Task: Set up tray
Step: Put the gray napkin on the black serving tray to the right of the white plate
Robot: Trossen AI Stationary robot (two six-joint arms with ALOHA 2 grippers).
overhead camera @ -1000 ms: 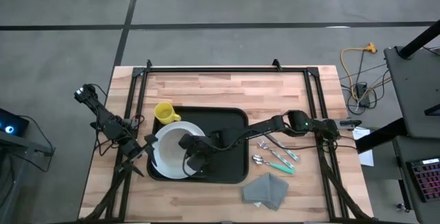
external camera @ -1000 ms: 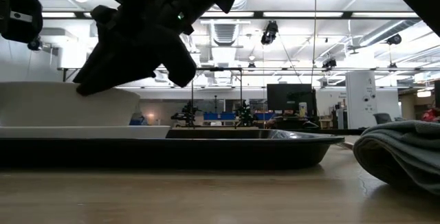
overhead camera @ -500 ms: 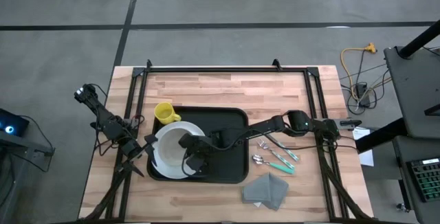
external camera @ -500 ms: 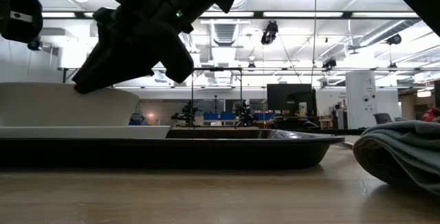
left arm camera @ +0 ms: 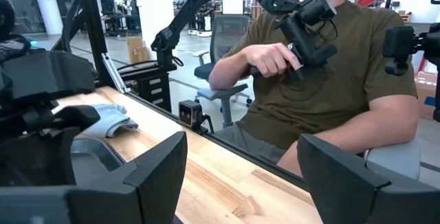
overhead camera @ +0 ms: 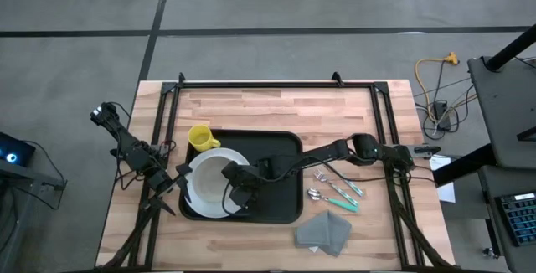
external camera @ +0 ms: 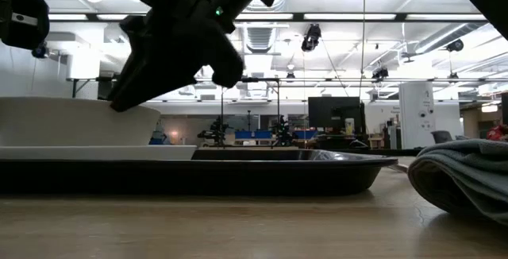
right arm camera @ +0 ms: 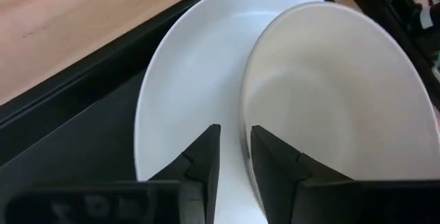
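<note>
The black tray (overhead camera: 272, 172) lies on the wooden table. A white plate (overhead camera: 201, 196) rests flat in the tray's left half, and a white bowl (overhead camera: 209, 177) stands on the plate (right arm camera: 185, 107). My right gripper (overhead camera: 235, 193) reaches in from the table's right. Its fingers stand narrowly open astride the bowl's right rim (right arm camera: 242, 114), one over the plate and one on the bowl's (right arm camera: 337, 100) side. In the low view it (external camera: 119, 104) sits at the bowl's (external camera: 79, 120) top edge. My left gripper (overhead camera: 177, 181) waits open at the tray's left edge, holding nothing (left arm camera: 240, 176). My right gripper has its fingertips (right arm camera: 206, 148) on either side of the bowl's rim, slanting down from the table's right. A strip of white shows between one finger and the rim. Whether either finger touches the bowl I cannot tell. The bowl stands on the plate.
A yellow mug (overhead camera: 199, 136) stands at the tray's far left corner. Teal-handled cutlery (overhead camera: 335, 189) lies right of the tray, with a grey folded napkin (overhead camera: 325, 231) nearer, also in the low view (external camera: 464, 172). A person (left arm camera: 323, 80) sits beyond the table's edge.
My right gripper has drawn back a little toward the table's right, along the bowl's rim line. The bowl and plate have stayed where they were on the tray.
</note>
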